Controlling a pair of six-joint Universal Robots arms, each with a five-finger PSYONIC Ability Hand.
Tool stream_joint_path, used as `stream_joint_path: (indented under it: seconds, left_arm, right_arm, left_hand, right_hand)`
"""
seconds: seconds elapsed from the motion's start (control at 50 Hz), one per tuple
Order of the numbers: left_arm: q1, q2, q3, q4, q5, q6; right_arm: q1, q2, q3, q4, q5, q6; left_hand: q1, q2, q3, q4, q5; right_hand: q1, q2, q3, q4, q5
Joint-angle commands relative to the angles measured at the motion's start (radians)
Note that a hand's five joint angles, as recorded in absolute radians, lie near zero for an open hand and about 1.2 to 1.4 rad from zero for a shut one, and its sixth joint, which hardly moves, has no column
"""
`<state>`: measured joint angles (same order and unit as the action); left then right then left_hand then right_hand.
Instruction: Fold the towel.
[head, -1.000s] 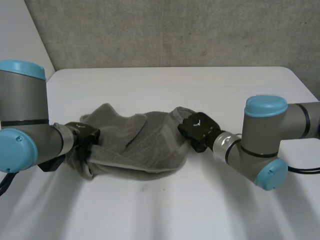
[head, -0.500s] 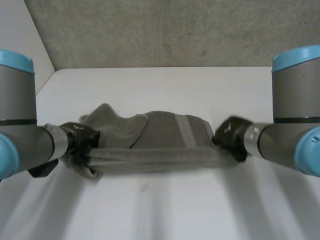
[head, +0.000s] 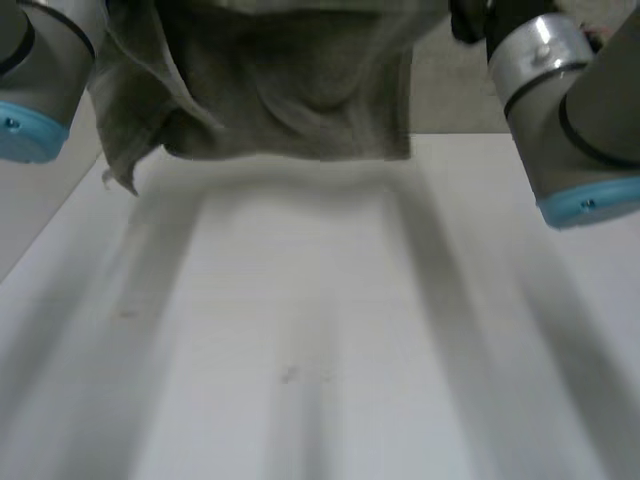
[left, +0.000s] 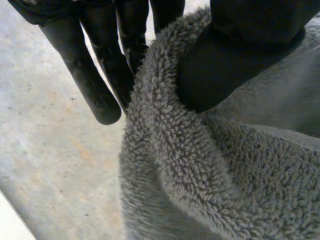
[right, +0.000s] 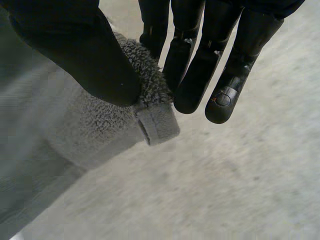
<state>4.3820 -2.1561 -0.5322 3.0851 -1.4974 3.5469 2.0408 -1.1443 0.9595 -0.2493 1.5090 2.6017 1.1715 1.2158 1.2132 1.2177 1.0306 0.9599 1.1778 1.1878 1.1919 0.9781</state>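
The towel (head: 290, 90) is held up in the air above the white table (head: 300, 350). In the head view it hangs at about 12 o'clock, between the left arm (head: 40, 70) at 10 o'clock and the right arm (head: 570, 120) at 2 o'clock. Its lower edge hangs free over the far side of the table and does not seem to touch it.

The left hand (left: 235, 55) is closed on the towel: the thumb presses a thick fold of the cloth against the fingers (left: 95, 85), which are nearly straight. The right hand (right: 75, 55) pinches one corner, at the hemmed border, between the thumb and the fingers (right: 195, 75).

The towel is a soft looped cloth, and I judge it light and without any stiffness. It sags in the middle and bunches at the left side, so it will take the form that the hands give to it. The rough surface should not slip easily in a pinch. The best places to hold are the two upper corners, on the hem, where the cloth is firm. The right hand has this place; the left seems to hold a bunch more than a clean corner, so that side may fold unevenly.
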Motion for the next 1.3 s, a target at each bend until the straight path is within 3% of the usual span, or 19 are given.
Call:
stream_joint_path:
  seconds: [0.02, 0.12, 0.16, 0.18, 0.22, 0.34, 0.46, 0.5, 0.62, 0.7, 0.8, 0.86, 0.92, 0.96, 1.02, 1.06, 1.12, 1.18, 1.3]
  left_arm:
    - [0.037, 0.058, -0.413, -0.082, 0.171, -0.008]
    - [0.076, 0.076, -0.65, -0.198, 0.249, 0.093]
    - [0.099, 0.067, -0.757, -0.267, 0.252, 0.24]
    - [0.099, 0.067, -0.758, -0.267, 0.252, 0.241]
    - [0.119, 0.045, -0.816, -0.31, 0.249, 0.411]
    - [0.123, 0.024, -0.825, -0.322, 0.25, 0.523]
    - [0.073, 0.038, -0.755, -0.295, 0.249, 0.471]
    - [0.045, 0.041, -0.732, -0.292, 0.244, 0.434]
    - [0.022, 0.045, -0.756, -0.293, 0.192, 0.36]
    - [0.001, 0.079, -0.79, -0.293, 0.175, 0.273]
    - [-0.027, 0.226, -0.902, -0.231, 0.152, -0.015]
    - [-0.035, 0.279, -0.945, -0.197, 0.128, -0.088]
    - [-0.05, 0.361, -1.043, -0.129, 0.046, -0.197]
    - [-0.062, 0.413, -1.139, -0.073, -0.068, -0.265]
    - [-0.068, 0.432, -1.181, -0.054, -0.126, -0.284]
    - [-0.091, 0.45, -1.253, -0.031, -0.229, -0.298]
    - [-0.102, 0.446, -1.31, -0.005, -0.312, -0.299]
    - [-0.099, 0.438, -1.351, 0.013, -0.354, -0.301]
    - [-0.098, 0.392, -1.381, 0.049, -0.356, -0.303]
  right_arm:
    - [-0.01, -0.023, 0.197, 0.188, -0.119, -0.017]
    - [-0.028, -0.008, 0.295, 0.403, -0.13, -0.048]
    - [-0.065, -0.009, 0.384, 0.516, -0.139, -0.104]
    - [-0.065, -0.009, 0.384, 0.516, -0.139, -0.104]
    - [-0.094, -0.015, 0.461, 0.541, -0.145, -0.159]
    - [-0.103, -0.018, 0.533, 0.486, -0.139, -0.178]
    - [-0.106, -0.018, 0.568, 0.404, -0.141, -0.141]
    - [-0.11, -0.018, 0.584, 0.354, -0.141, -0.091]
    - [-0.129, -0.002, 0.62, 0.262, -0.144, 0.038]
    - [-0.142, 0.026, 0.63, 0.208, -0.144, 0.093]
    - [-0.154, 0.049, 0.63, 0.174, -0.142, 0.132]
    - [-0.156, 0.049, 0.63, 0.17, -0.142, 0.133]
    - [-0.157, 0.049, 0.631, 0.148, -0.139, 0.133]
    - [-0.165, 0.049, 0.631, 0.137, -0.138, 0.133]
    - [-0.169, 0.049, 0.631, 0.137, -0.138, 0.133]
    - [-0.169, 0.049, 0.634, 0.137, -0.139, 0.133]
    - [-0.169, 0.049, 0.64, 0.136, -0.141, 0.133]
    - [-0.169, 0.051, 0.644, 0.134, -0.141, 0.133]
    - [-0.169, 0.055, 0.644, 0.134, -0.142, 0.132]
  left_hand:
    - [0.225, 0.18, 0.183, 0.179, 0.191]
    - [0.225, 0.18, 0.183, 0.179, 0.191]
    - [0.225, 0.18, 0.183, 0.179, 0.191]
    - [0.225, 0.18, 0.183, 0.179, 0.191]
    - [0.225, 0.18, 0.183, 0.179, 0.191]
    - [0.211, 0.166, 0.169, 0.164, 0.177]
    - [-0.145, -0.189, -0.186, -0.191, -0.178]
    - [-0.449, -0.493, -0.491, -0.495, -0.482]
    - [-0.602, -0.647, -0.644, -0.649, -0.636]
    - [-0.614, -0.659, -0.656, -0.661, -0.648]
    - [-0.609, -0.653, -0.65, -0.655, -0.642]
    - [-0.612, -0.656, -0.653, -0.658, -0.645]
    - [-0.606, -0.65, -0.647, -0.652, -0.639]
    - [-0.597, -0.641, -0.639, -0.643, -0.631]
    - [-0.597, -0.641, -0.639, -0.643, -0.631]
    - [-0.597, -0.641, -0.639, -0.643, -0.631]
    - [-0.576, -0.621, -0.618, -0.623, -0.61]
    - [-0.541, -0.586, -0.583, -0.588, -0.575]
    - [-0.479, -0.524, -0.521, -0.526, -0.513]
  right_hand:
    - [0.436, 0.218, 0.208, 0.204, 0.244]
    - [0.436, 0.218, 0.208, 0.204, 0.244]
    - [0.436, 0.218, 0.208, 0.204, 0.244]
    - [0.436, 0.218, 0.208, 0.204, 0.244]
    - [0.436, 0.218, 0.208, 0.204, 0.244]
    - [0.436, 0.218, 0.208, 0.204, 0.244]
    - [0.436, 0.218, 0.208, 0.204, 0.244]
    - [0.436, 0.218, 0.208, 0.204, 0.244]
    - [0.436, 0.218, 0.208, 0.204, 0.244]
    - [0.436, 0.218, 0.208, 0.204, 0.244]
    - [0.436, 0.218, 0.208, 0.204, 0.244]
    - [0.436, 0.218, 0.208, 0.204, 0.244]
    - [0.436, 0.218, 0.208, 0.204, 0.244]
    - [0.436, 0.218, 0.208, 0.204, 0.244]
    - [0.436, 0.218, 0.208, 0.204, 0.244]
    - [0.436, 0.218, 0.208, 0.204, 0.244]
    - [0.436, 0.218, 0.208, 0.204, 0.244]
    - [0.436, 0.218, 0.208, 0.204, 0.244]
    - [0.436, 0.218, 0.208, 0.204, 0.244]
